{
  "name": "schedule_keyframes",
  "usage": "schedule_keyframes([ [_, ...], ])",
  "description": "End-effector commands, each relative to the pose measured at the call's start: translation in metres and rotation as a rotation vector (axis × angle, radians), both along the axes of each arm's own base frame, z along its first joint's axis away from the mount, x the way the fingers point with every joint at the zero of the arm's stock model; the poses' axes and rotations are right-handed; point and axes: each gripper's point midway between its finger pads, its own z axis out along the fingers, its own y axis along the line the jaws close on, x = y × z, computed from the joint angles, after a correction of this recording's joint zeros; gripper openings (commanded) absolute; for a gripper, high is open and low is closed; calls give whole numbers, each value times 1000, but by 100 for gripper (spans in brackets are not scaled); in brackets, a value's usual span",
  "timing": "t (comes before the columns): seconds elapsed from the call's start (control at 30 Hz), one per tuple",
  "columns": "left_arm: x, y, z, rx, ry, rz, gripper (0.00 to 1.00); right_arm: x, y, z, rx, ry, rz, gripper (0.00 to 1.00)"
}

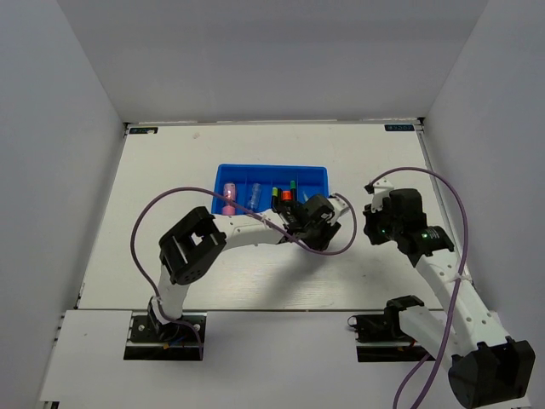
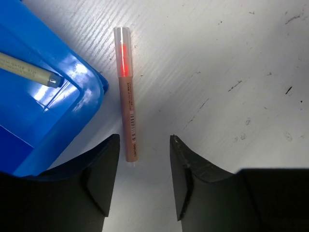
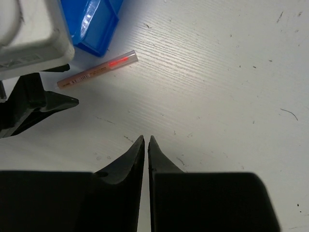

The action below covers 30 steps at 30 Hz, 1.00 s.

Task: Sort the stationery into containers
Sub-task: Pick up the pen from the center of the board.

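Observation:
A thin pale stick (image 2: 127, 92) with a clear cap and red tip lies on the white table just outside a corner of the bright-blue tray (image 2: 72, 111). My left gripper (image 2: 143, 140) is open and low over the stick's near end, which lies between the jaws close to the left finger (image 2: 104, 176). The stick also shows in the right wrist view (image 3: 96, 70). My right gripper (image 3: 146, 138) is shut and empty, over bare table to the right. From above, the tray (image 1: 317, 175) holds a pink tube (image 1: 229, 196), a clear-blue tube (image 1: 255, 194) and markers (image 1: 286, 193).
Another pale stick (image 2: 29, 70) lies inside the tray's end compartment. The left arm's cable (image 1: 332, 247) loops over the table beside the tray. White walls enclose the table on three sides. The left gripper's fingers (image 3: 46, 104) show at the left of the right wrist view.

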Motion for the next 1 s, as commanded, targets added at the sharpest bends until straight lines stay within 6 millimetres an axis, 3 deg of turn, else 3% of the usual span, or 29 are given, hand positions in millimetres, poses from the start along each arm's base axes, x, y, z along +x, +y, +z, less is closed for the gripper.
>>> schedule_keyframes([
  [0.0,0,-15,15,-44,-15,-16,55,3,2,7,30,-32,-7,9],
  [0.37,1,-14,-11,19,-3,-13,50,2,2,12,40,-44,-11,9],
  [0.97,16,-13,-26,61,-7,24,35,1,-1,16,45,-58,-30,9],
])
